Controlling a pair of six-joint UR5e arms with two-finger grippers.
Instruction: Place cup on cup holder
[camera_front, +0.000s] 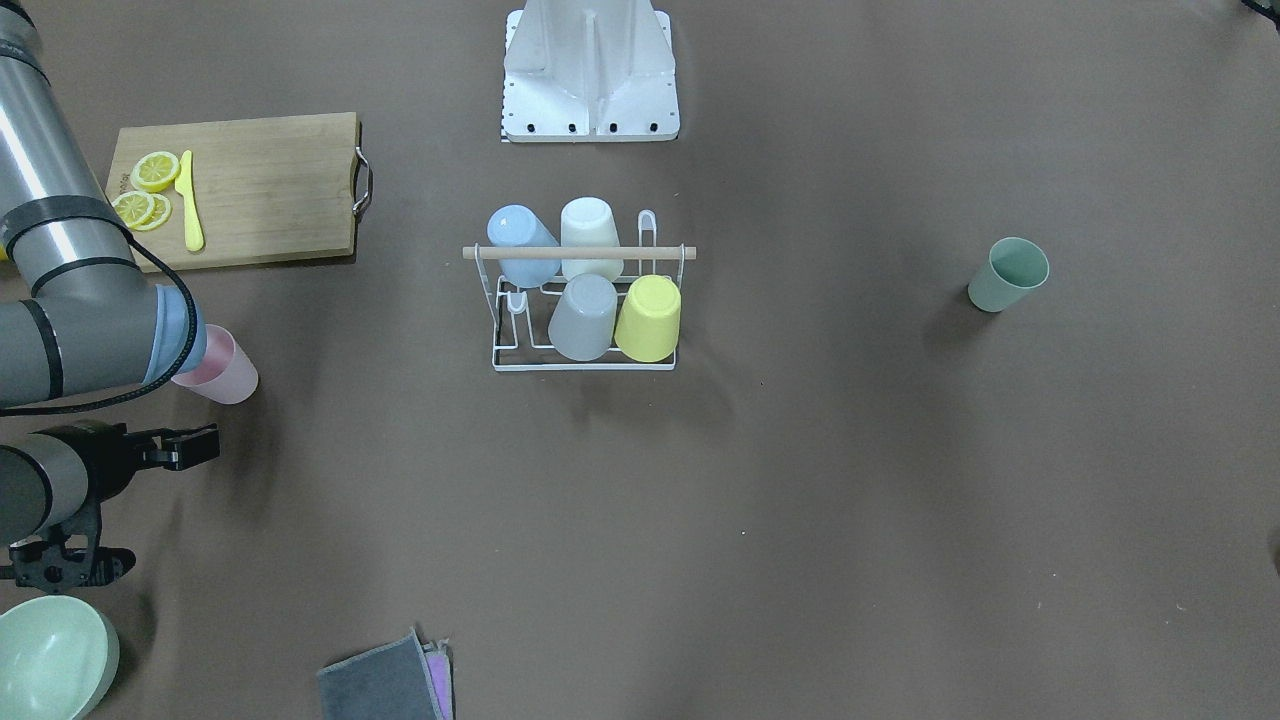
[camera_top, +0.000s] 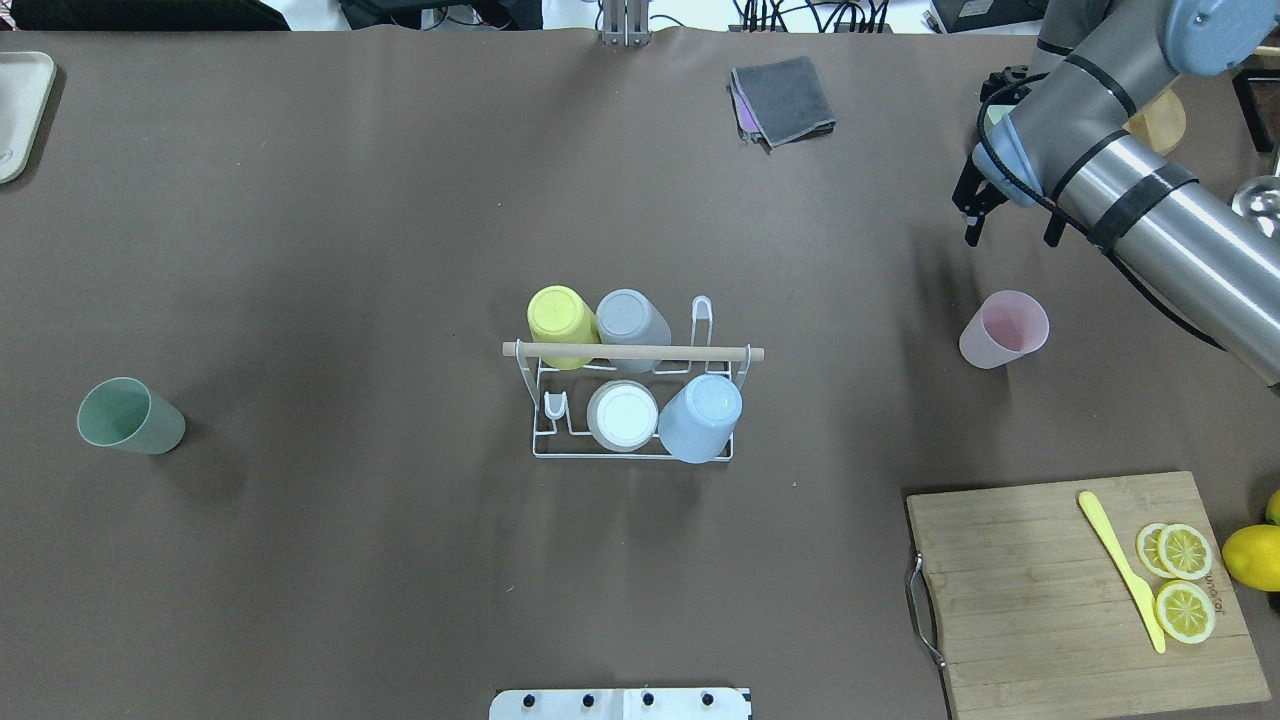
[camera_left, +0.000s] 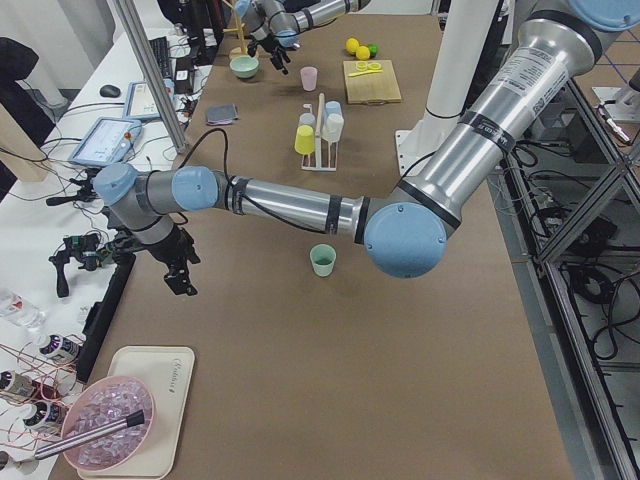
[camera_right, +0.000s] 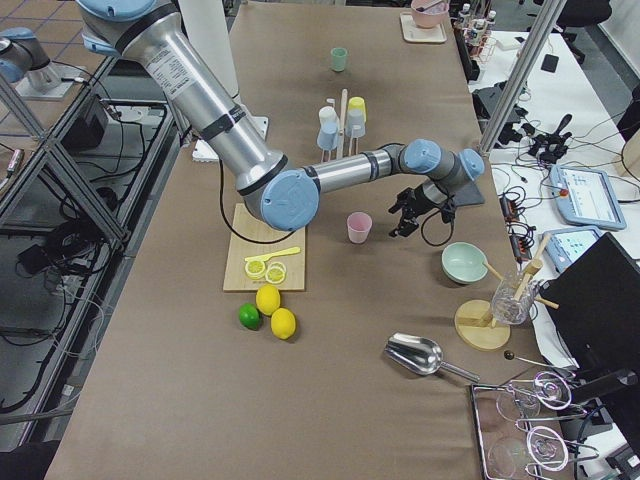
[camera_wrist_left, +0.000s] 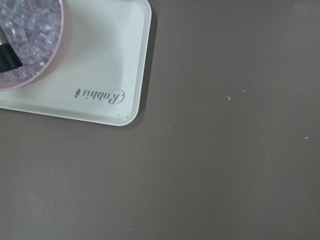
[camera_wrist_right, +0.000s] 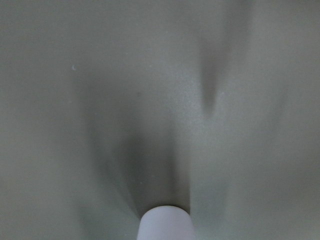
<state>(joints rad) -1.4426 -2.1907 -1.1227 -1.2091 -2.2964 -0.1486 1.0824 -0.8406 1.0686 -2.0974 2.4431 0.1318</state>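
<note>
Pink cup stands upright, well apart from the cup holder, right gripper spread wide and empty nearby; left gripper wide open too.

2 opposed high views, both sharing cup holder

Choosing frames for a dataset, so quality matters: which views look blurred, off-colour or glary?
Right wrist-mounted: soft all over, the table tinted grey-green instead of brown, a blurred pale shape at the bottom edge. Left wrist-mounted: sharp, the tray lettering crisp. Overhead exterior: a bright glare streak along the right arm; a soft shadow beside the green cup.
</note>
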